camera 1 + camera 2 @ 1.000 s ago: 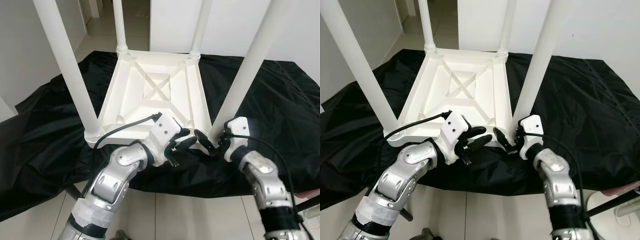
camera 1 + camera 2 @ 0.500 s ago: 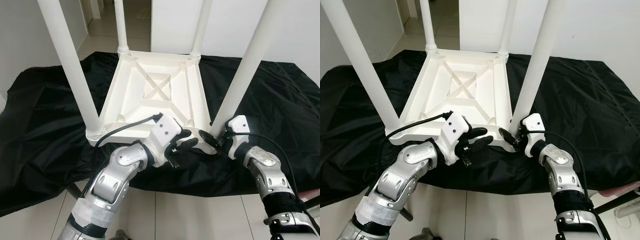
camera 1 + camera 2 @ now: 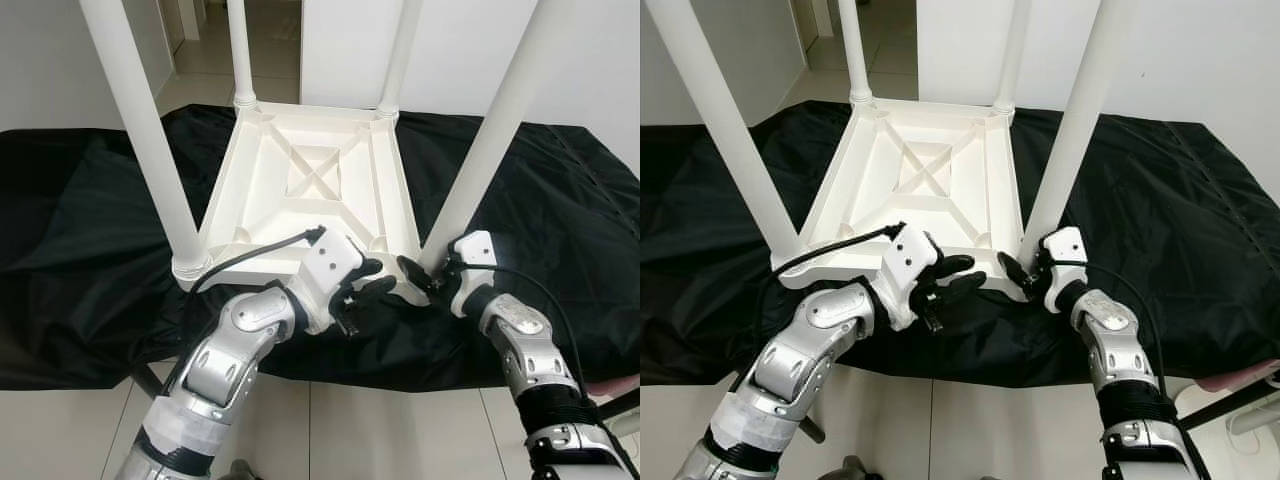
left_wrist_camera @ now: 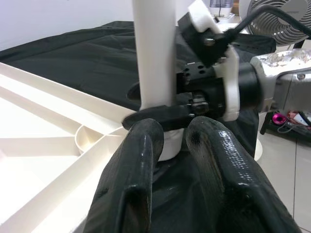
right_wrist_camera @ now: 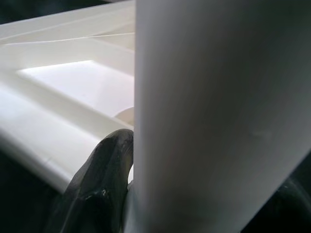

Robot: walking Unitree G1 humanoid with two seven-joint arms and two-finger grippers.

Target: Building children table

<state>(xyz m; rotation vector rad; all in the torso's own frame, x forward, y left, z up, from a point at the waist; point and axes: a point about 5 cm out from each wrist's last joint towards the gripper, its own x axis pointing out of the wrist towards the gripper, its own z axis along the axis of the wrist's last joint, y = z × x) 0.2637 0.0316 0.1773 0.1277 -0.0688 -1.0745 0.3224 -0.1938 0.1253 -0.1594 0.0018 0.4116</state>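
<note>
A white children's table [image 3: 262, 190] lies upside down on a black cloth [image 3: 90, 230], with its legs standing up. My right gripper [image 3: 420, 277] is at the table's near right corner, shut around the base of the near right leg [image 3: 480, 150]. In the right wrist view that leg [image 5: 209, 107] stands between the fingers [image 5: 97, 189]. My left gripper [image 3: 368, 280] hovers just left of it at the table's front edge, fingers [image 4: 136, 170] close together and holding nothing. In the left wrist view it points at the leg's base [image 4: 153, 48].
The near left leg [image 3: 140, 130] stands close to my left arm. Two far legs rise at the back. Tiled floor [image 3: 400, 430] lies in front of the cloth. A fan [image 4: 277, 19] stands off to the right, and a pink object [image 3: 1240, 375] sits at the lower right.
My right gripper has only shifted a little at the base of the near right leg. The black cloth on the left now lies spread out flatter. The left gripper has hardly moved.
</note>
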